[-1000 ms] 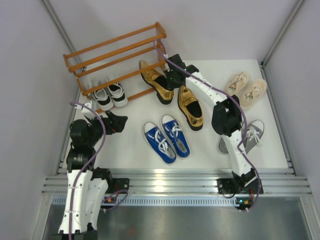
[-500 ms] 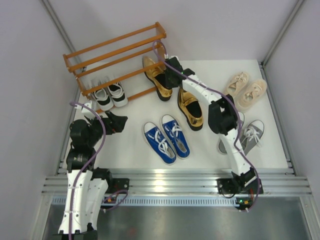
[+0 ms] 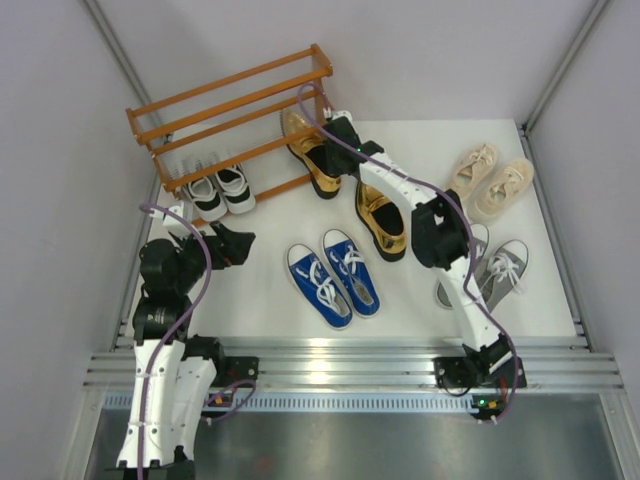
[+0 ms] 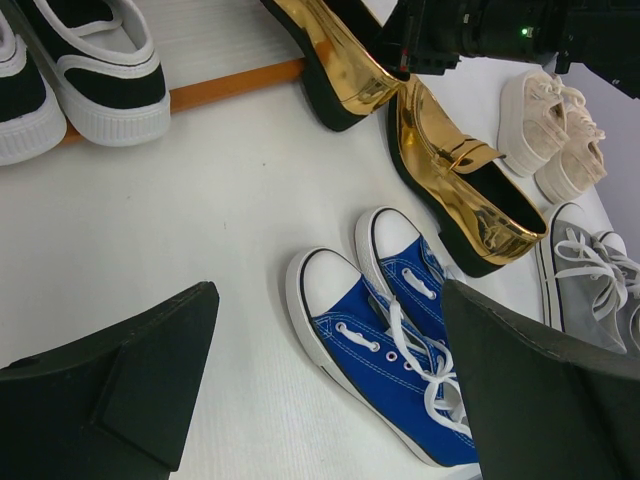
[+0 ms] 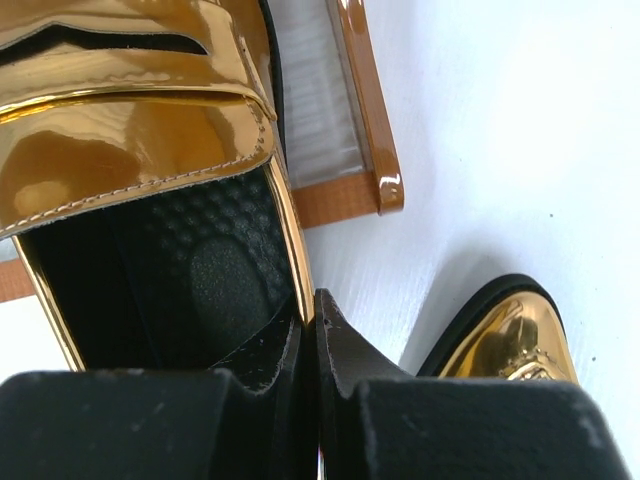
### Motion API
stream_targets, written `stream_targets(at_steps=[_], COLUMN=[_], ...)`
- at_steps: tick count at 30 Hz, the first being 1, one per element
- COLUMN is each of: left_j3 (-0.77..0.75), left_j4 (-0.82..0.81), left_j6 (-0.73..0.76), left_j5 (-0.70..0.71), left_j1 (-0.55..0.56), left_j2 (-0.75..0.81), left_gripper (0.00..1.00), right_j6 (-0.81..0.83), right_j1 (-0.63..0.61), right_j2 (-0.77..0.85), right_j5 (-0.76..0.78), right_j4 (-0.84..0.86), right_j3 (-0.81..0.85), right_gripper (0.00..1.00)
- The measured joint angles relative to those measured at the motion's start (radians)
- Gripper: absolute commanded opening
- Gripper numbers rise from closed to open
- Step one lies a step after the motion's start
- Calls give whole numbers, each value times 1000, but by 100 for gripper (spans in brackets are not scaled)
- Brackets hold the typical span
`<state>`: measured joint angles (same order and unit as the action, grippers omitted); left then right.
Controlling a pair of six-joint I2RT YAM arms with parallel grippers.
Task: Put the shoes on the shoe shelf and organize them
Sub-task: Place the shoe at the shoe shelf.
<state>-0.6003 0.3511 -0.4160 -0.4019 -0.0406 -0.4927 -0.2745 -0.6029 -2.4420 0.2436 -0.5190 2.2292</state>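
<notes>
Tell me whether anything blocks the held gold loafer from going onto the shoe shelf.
Nothing visible does. The right gripper pinches the gold loafer by its side wall, toe at the right end of the shoe shelf. The black-and-white sneakers sit further left, off its path.

Bright, even light; glare on gold loafer.

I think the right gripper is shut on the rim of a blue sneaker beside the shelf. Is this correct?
No. The right gripper is shut on the rim of a gold loafer beside the shelf, as the right wrist view shows. The blue sneakers lie apart, ungripped.
</notes>
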Motion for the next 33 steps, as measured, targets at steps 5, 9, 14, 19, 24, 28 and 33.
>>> stream_targets(at_steps=[5, 9, 14, 19, 24, 28, 33], left_j3=[0, 0, 0, 0, 0, 0, 0], left_j4=[1, 1, 1, 1, 1, 1, 1], left_j6=[0, 0, 0, 0, 0, 0, 0], left_j5=[0, 0, 0, 0, 0, 0, 0], left_j1=[0, 0, 0, 0, 0, 0, 0], left_j2=[0, 0, 0, 0, 0, 0, 0], left_gripper=[98, 98, 98, 98, 98, 98, 98], right_j6=[11, 11, 11, 9, 8, 7, 0], right_j1=[-6, -6, -6, -6, -6, -7, -7], right_j2=[-7, -7, -13, -17, -18, -18, -18], right_j5=[10, 18, 31, 40, 41, 42, 40], right_j4=[10, 10, 18, 42, 77, 119, 143], right_j3=[17, 18, 33, 45, 47, 64, 69], right_gripper=[1, 1, 3, 13, 20, 23, 25])
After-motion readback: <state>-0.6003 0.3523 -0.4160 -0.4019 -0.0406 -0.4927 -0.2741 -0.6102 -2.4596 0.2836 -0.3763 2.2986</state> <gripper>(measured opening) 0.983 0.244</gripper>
